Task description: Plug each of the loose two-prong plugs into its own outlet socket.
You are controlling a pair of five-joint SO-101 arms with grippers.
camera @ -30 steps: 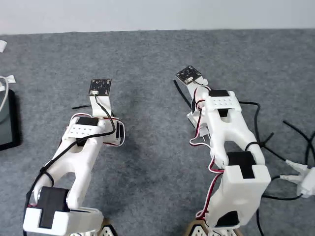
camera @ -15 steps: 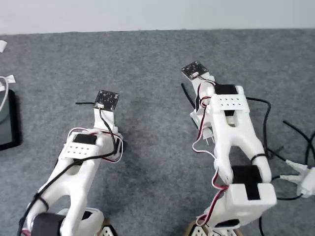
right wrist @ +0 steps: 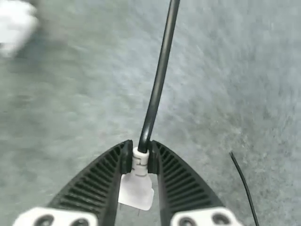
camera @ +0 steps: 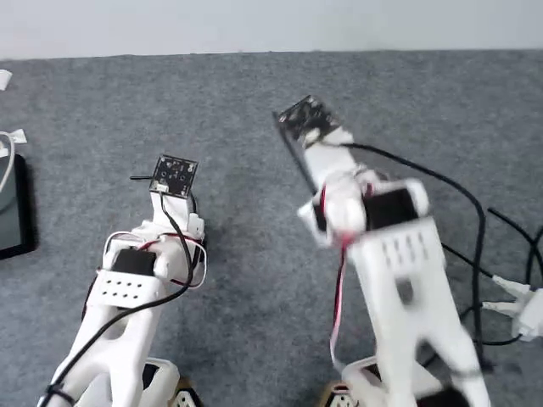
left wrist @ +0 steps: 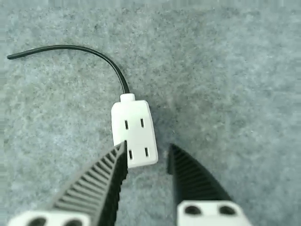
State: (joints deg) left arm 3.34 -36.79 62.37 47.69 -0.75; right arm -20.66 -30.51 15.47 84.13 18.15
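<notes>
A white outlet block [left wrist: 134, 134] with two pairs of slots lies flat on the grey carpet, its black cord [left wrist: 70, 48] curving away. My left gripper [left wrist: 146, 153] hovers open over the block's near end, one finger overlapping its corner. My right gripper [right wrist: 139, 157] is shut on a white two-prong plug [right wrist: 136, 190], held above the carpet with its black cord [right wrist: 160, 70] running away from the jaws. In the high view the left arm [camera: 127, 288] and right arm [camera: 399, 254] hide both grippers beneath them, and the plug's cord [camera: 441, 180] sticks out up and to the left.
A black flat device [camera: 13, 208] lies at the table's left edge. Black cables and a white connector [camera: 526, 309] lie at the right. A thin loose cable end [right wrist: 242, 183] rests on the carpet near my right gripper, with a blurred white object [right wrist: 16, 21] farther off.
The right arm has risen and swung left with the plug in its gripper. The left arm has risen a little.
</notes>
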